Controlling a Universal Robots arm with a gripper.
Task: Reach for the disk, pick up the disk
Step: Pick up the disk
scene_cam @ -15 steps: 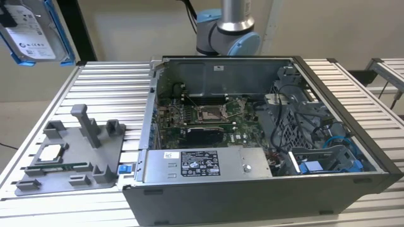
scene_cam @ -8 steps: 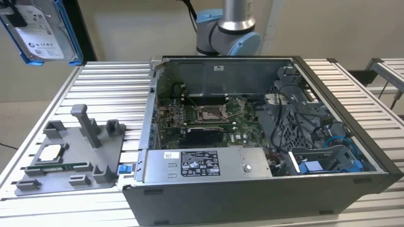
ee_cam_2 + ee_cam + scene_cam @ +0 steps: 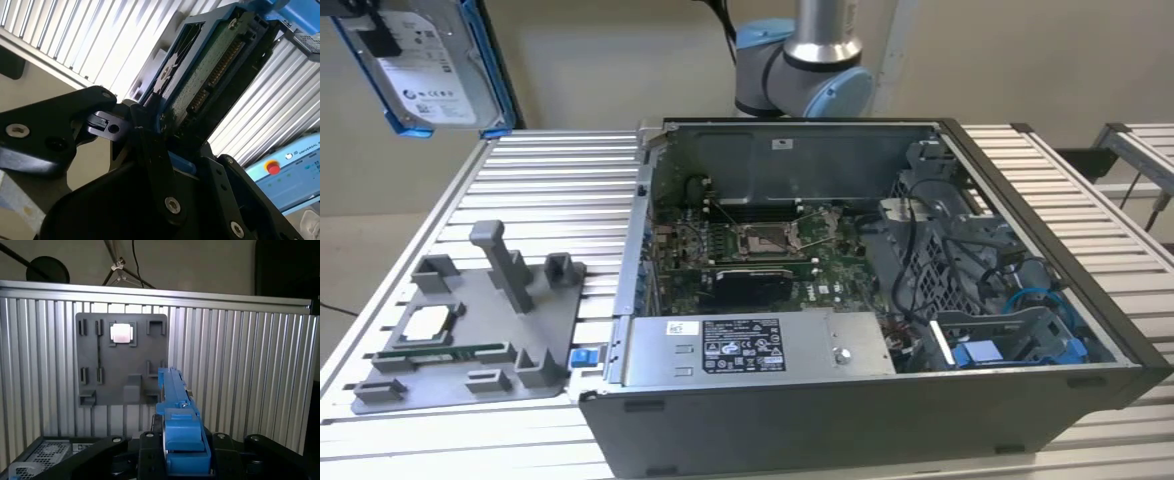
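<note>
PC case [image 3: 854,420] lies open on the slatted table [image 3: 560,180]. Inside are the board [image 3: 761,250], a PSU [image 3: 747,350] w/ label along the near wall, and tangled cables toward the exterior view's right. A blue bracket [image 3: 987,355] sits in the near corner bay on that side.

Grey tray [image 3: 520,330] lies flat on the table just beside the case, on the exterior view's left. It holds a small silver chip [image 3: 434,320] in a square pocket and a thin green strip [image 3: 434,352] in a slot near it. First wrist view looks down on the same tray [image 3: 120,365] & chip [image 3: 121,333].

The disk [image 3: 434,70] is up in the air at the exterior view's top left. It is well clear of table, tray and case, w/ open room all round, label side facing out and tilted.

Gripper [image 3: 152,112] is clamped on the disk: in the second wrist view the black fingers [image 3: 150,150] pinch its lower end, w/ the circuit side and connector showing. In the first wrist view the disk is edge-on, mostly blue frame.

Disk's top edge is cut off in the exterior view, and the gripper there is barely a dark sliver. Arm [image 3: 807,60] stands behind the case, its upper part out of frame. Case's far right interior is hard to make out under the cables.
</note>
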